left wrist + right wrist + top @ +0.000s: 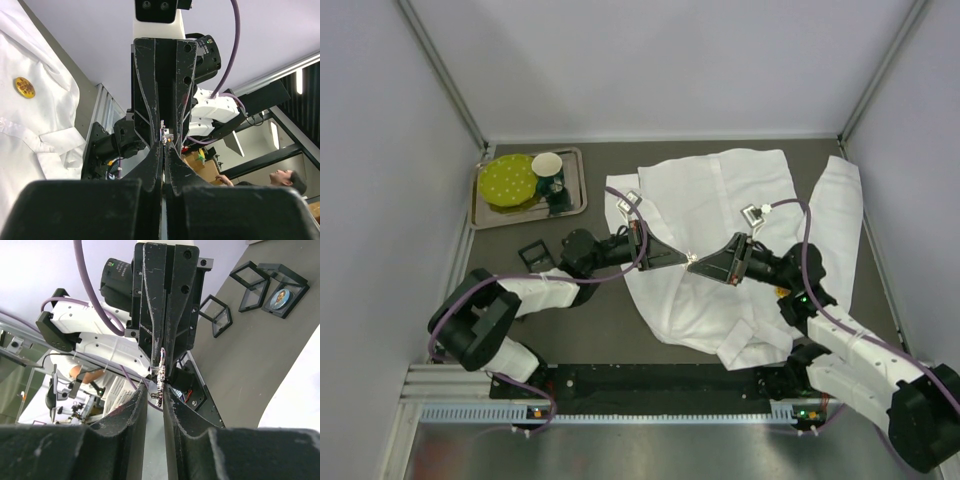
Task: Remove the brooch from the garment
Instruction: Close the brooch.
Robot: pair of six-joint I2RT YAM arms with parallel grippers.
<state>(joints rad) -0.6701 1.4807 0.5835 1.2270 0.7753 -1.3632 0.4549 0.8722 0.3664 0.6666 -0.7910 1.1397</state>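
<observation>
The white garment (700, 190) lies spread on the dark table, and its cloth (30, 125) fills the left of the left wrist view. Above its middle the two grippers meet tip to tip. The brooch (160, 380), a small jewelled piece seen edge-on, hangs between them (688, 258). My left gripper (164, 142) is shut, with the brooch (166, 132) pinched at its very tips. My right gripper (155, 390) stands around the brooch's lower end. Its jaws are narrow but still apart, with a gap on the left side.
A metal tray (480, 215) at the back left holds a yellow-green disc (508, 180) and a cup (548, 172). Black frame boxes (215, 315) stand on the table left of the shirt, one holding a blue badge (281, 297). A gold pin (24, 87) sits on the shirt.
</observation>
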